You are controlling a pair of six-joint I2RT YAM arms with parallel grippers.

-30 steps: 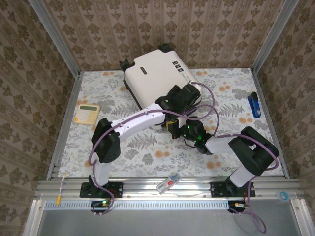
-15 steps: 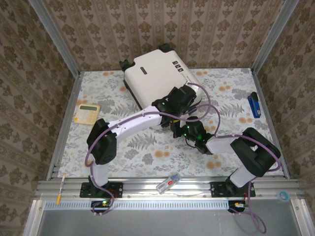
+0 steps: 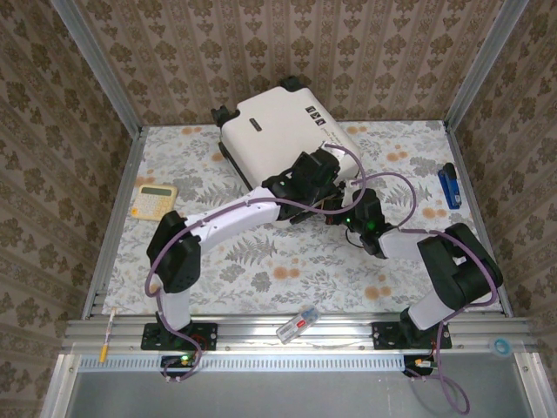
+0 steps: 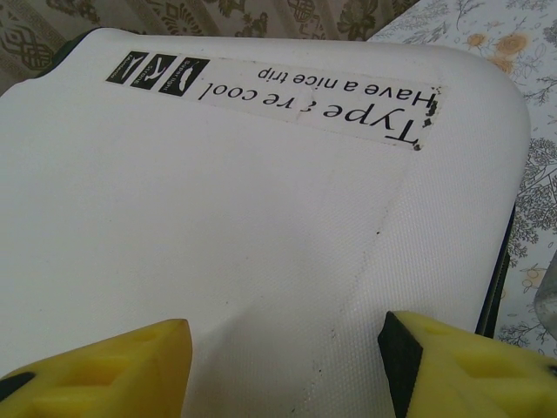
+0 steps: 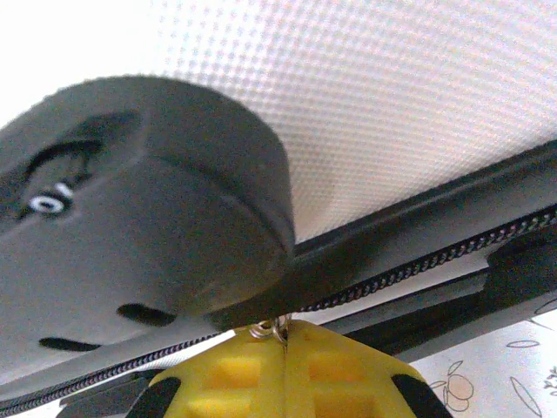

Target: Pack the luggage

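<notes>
The luggage point(image 3: 270, 131) is a white hard-shell suitcase lying shut at the back of the table, with "Have a nice trip" printed on its lid point(image 4: 261, 192). My left gripper point(image 3: 329, 167) is over the lid's near right part. In the left wrist view it point(image 4: 285, 340) is open, with only white shell between its yellow fingers. My right gripper point(image 3: 341, 212) is at the case's near corner. The right wrist view shows it point(image 5: 285, 335) shut on the small metal zipper pull point(image 5: 271, 329), just under a black combination lock point(image 5: 139, 200) and beside the zipper point(image 5: 418, 261).
A yellow calculator point(image 3: 154, 200) lies at the left of the floral tablecloth and a blue stapler point(image 3: 449, 185) at the right edge. On the front rail are a clear plastic item point(image 3: 298, 323) and a pen point(image 3: 108, 331). Metal frame posts and patterned walls surround the table.
My right gripper has moved right and away along the case's near edge, still shut on the zipper pull. The left gripper has shifted slightly farther over the lid and its jaws narrowed a little.
</notes>
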